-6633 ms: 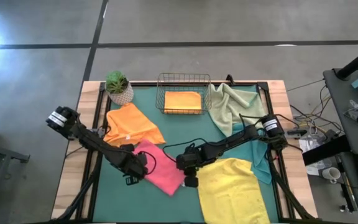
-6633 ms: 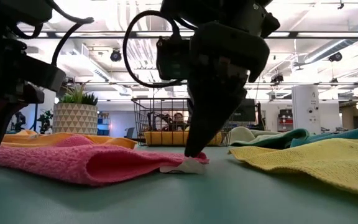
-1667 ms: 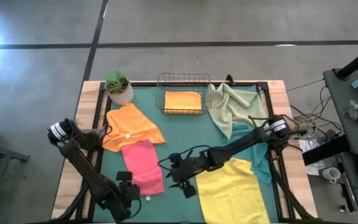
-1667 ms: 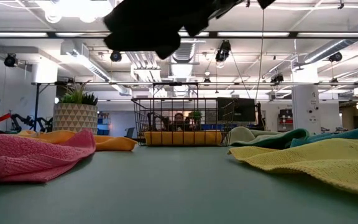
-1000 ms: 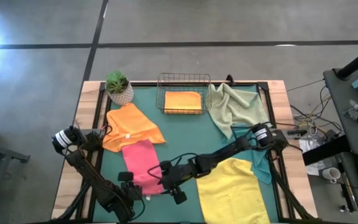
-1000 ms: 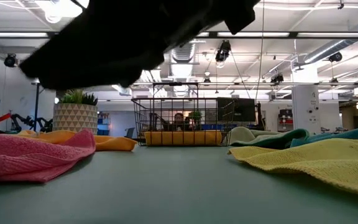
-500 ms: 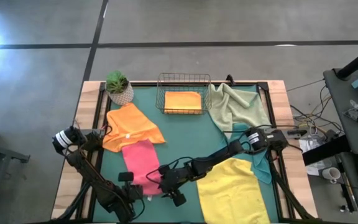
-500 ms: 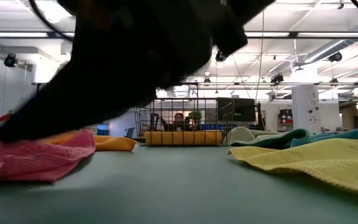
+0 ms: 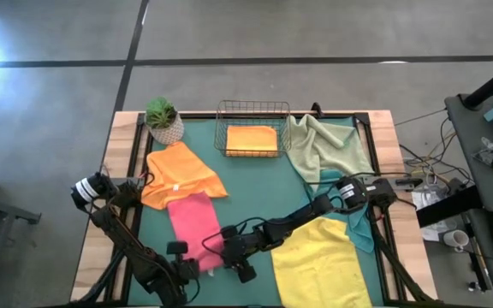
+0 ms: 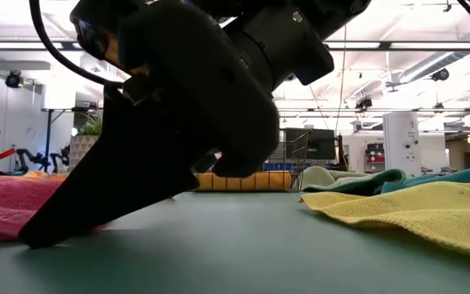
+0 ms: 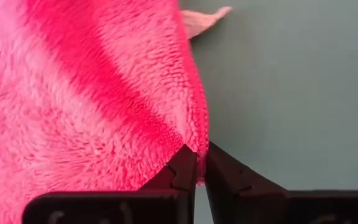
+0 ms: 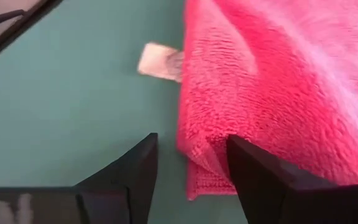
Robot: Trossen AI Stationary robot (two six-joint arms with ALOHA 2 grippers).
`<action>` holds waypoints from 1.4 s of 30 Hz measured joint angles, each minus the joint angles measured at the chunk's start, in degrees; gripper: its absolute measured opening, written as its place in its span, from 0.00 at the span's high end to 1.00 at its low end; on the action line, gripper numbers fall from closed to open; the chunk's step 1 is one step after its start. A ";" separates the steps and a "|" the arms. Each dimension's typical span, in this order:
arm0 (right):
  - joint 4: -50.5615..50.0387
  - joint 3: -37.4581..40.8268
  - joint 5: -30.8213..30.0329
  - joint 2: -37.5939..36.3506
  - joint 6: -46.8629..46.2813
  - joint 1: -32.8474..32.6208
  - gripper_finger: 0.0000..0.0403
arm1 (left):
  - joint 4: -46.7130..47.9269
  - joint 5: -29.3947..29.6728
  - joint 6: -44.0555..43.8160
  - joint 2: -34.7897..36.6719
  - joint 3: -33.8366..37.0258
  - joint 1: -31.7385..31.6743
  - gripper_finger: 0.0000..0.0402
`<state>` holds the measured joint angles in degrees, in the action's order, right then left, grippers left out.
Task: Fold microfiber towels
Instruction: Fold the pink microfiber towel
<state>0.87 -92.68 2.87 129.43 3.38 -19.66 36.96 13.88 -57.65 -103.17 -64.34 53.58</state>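
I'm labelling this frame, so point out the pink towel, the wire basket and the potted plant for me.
pink towel (image 9: 192, 224): high view, middle of the folded cloth.
wire basket (image 9: 252, 106): high view, far rim.
potted plant (image 9: 162, 112): high view, green leaves above the patterned pot.

Low view: large dark gripper body (image 10: 161, 155) fills left-centre foreground, tip down on green table mat (image 10: 300, 253) beside fuzzy pink microfiber towel (image 10: 6, 208); crumpled yellow microfiber towel (image 10: 414, 212) at right, wire basket (image 10: 288, 159) partly hidden behind.
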 joint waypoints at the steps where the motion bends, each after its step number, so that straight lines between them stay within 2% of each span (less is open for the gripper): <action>1: -0.16 0.00 -0.57 0.00 -0.11 0.04 0.57 | -0.63 -0.01 0.36 0.02 -0.03 0.00 0.98; 10: -1.02 -0.44 -2.91 0.00 -1.79 0.53 0.82 | -1.49 -0.52 1.01 0.04 -0.13 0.00 0.98; 15: -1.07 -0.44 -2.24 0.00 -1.85 0.85 0.96 | -1.49 -1.40 1.03 0.04 -0.13 -0.02 0.98; 19: -1.92 -0.51 -1.92 -0.29 -2.59 0.87 0.97 | -1.45 -2.31 1.04 0.06 -0.14 0.00 0.98; 22: -6.91 -2.54 -1.74 -0.83 -3.79 0.86 0.98 | -1.40 -3.68 1.03 0.15 -0.75 -0.11 0.98; 26: -16.60 -8.62 -1.32 -1.05 -4.43 -0.19 0.98 | -1.39 -6.13 1.03 0.34 -2.91 -0.18 0.98; 32: -28.51 -17.57 -1.15 -1.16 -10.04 -2.29 0.98 | 0.12 -7.55 -0.32 1.92 -6.66 -0.11 0.98; 42: -32.91 -23.89 -1.77 -1.16 -18.69 -6.53 0.98 | 2.04 -9.95 -4.05 2.92 -12.03 0.30 0.98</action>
<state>-32.03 -116.58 1.10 128.27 -15.31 -26.19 38.99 3.94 -61.70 -100.25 -76.37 53.88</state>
